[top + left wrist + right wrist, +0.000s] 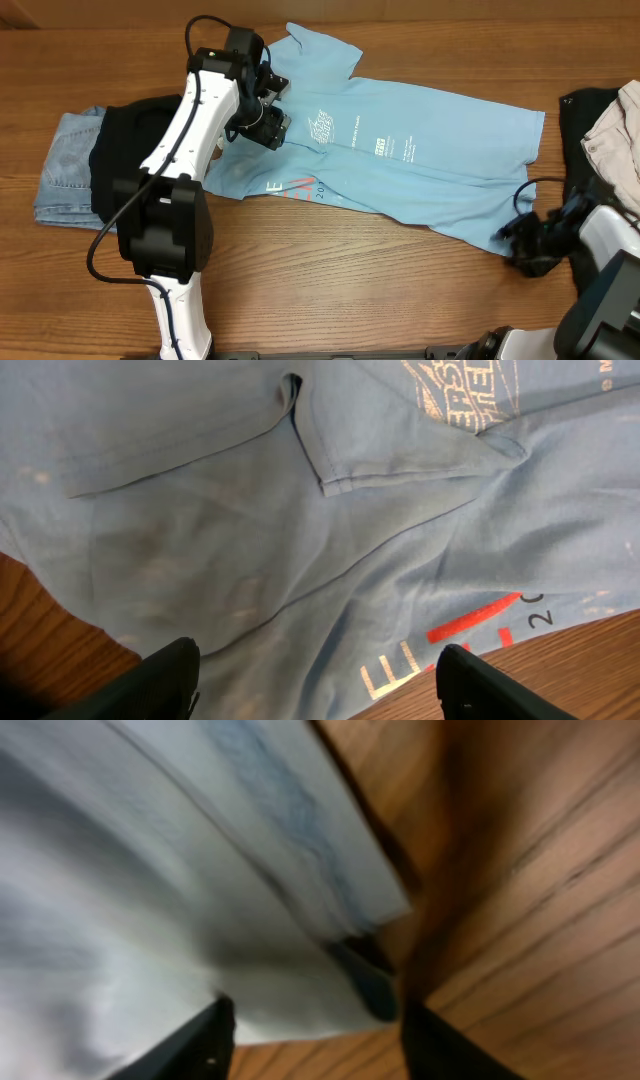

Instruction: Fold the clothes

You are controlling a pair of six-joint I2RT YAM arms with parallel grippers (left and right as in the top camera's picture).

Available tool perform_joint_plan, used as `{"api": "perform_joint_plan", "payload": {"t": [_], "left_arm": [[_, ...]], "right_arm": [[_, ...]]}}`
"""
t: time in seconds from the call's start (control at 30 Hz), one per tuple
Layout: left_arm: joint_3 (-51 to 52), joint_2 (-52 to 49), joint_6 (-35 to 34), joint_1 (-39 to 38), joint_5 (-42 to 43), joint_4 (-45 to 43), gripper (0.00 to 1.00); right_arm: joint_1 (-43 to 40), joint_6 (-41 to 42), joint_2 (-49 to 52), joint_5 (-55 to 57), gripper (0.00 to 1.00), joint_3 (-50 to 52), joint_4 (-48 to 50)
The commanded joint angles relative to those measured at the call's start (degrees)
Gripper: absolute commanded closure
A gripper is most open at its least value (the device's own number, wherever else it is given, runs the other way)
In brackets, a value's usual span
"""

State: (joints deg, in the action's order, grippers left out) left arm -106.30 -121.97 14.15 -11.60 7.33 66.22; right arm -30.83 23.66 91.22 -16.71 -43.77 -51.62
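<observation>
The clothes, a light blue T-shirt point(430, 160) with white and red print, lie spread and wrinkled across the middle of the wooden table. My left gripper point(275, 128) hovers over the shirt's left part near a sleeve. In the left wrist view it point(320, 685) is open, with blue cloth point(250, 540) and red letters below it. My right gripper point(507, 233) sits low at the shirt's lower right corner. The right wrist view is blurred; there the jaws of this gripper point(315, 1040) stand apart, and the shirt's hem corner point(300, 970) lies just ahead of them on the wood.
Folded jeans point(65, 165) and a black garment point(130, 140) lie at the left, partly under the left arm. A dark garment point(590, 110) and a beige one point(615, 140) lie at the right edge. Bare wood runs along the front.
</observation>
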Motion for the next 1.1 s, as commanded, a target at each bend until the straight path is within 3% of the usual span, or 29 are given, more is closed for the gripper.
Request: {"api": "perform_joint_plan", "payload": {"t": [0.0,0.03,0.13,0.27,0.5,0.7,0.93,1.07], "left_arm": [[0.2,-0.3,0.7,0.3,-0.3,-0.2,0.21],[0.2,-0.3,0.7,0.4,-0.3,-0.3,0.21],[0.2,-0.3,0.7,0.4,-0.3,-0.5,0.21],[0.2,-0.4,0.7,0.4,-0.3,-0.5,0.21],[0.2,-0.5,0.6,0.5,-0.5,1.6,0.22],[1.3,-0.5,-0.9,0.5,-0.5,7.7,0.25],[11.6,-0.5,-7.0,2.3,-0.5,4.7,0.25],[13.5,-0.5,-6.9,3.0,-0.5,3.8,0.40]], "right_arm": [[0.4,5.0,0.2,0.8,0.67,4.1,5.4],[0.4,4.9,0.2,0.8,0.78,4.2,6.7],[0.0,3.7,0.2,0.8,0.96,2.4,10.0],[-0.1,-1.2,0.1,2.2,0.96,-3.2,7.1],[-0.1,-1.1,0.1,16.1,0.96,-12.5,-0.4],[-0.1,-1.0,0.2,15.3,0.96,-12.6,-0.2],[-0.1,-1.0,0.2,13.6,0.96,-12.6,-0.8],[-0.1,-1.0,0.2,12.3,0.96,-12.6,-0.8]]}}
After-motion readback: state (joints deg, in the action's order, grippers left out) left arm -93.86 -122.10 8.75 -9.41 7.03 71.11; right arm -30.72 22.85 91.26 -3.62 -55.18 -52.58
